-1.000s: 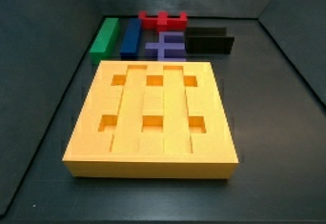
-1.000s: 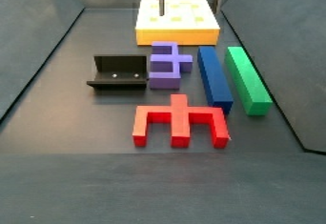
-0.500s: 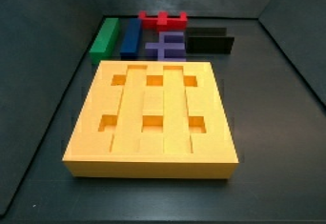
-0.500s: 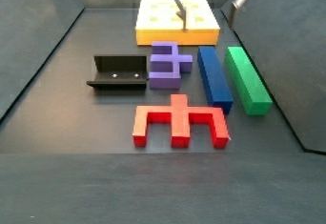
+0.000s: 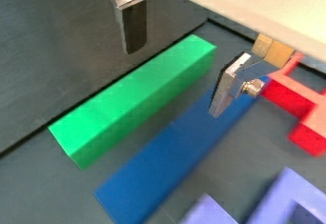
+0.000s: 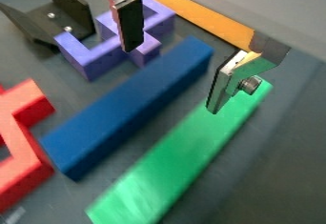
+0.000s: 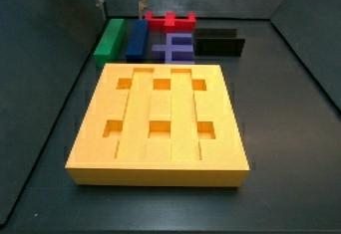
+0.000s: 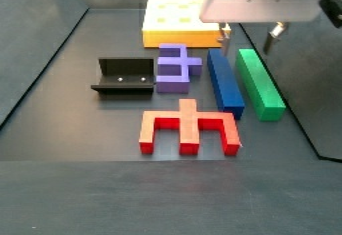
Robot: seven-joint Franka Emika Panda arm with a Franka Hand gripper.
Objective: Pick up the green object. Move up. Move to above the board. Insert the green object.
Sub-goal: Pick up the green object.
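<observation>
The green object (image 8: 261,79) is a long green bar lying flat on the dark floor beside a blue bar (image 8: 225,79). It also shows in both wrist views (image 5: 133,99) (image 6: 178,175) and far back in a side view (image 7: 110,37). The board (image 7: 160,123) is a large orange-yellow slab with grooves and square holes; it also shows in a side view (image 8: 181,21). My gripper (image 8: 251,41) is open and empty. It hovers above the middle of the green and blue bars. In both wrist views the gripper (image 5: 178,61) (image 6: 178,61) has nothing between its fingers.
A purple block (image 8: 177,67), a red forked block (image 8: 190,127) and the dark fixture (image 8: 127,76) lie beside the blue bar. The blue bar lies a small gap away from the green bar. Dark walls enclose the floor.
My gripper has moved from above the board over to the middle of the green and blue bars. It stays open. No piece has moved.
</observation>
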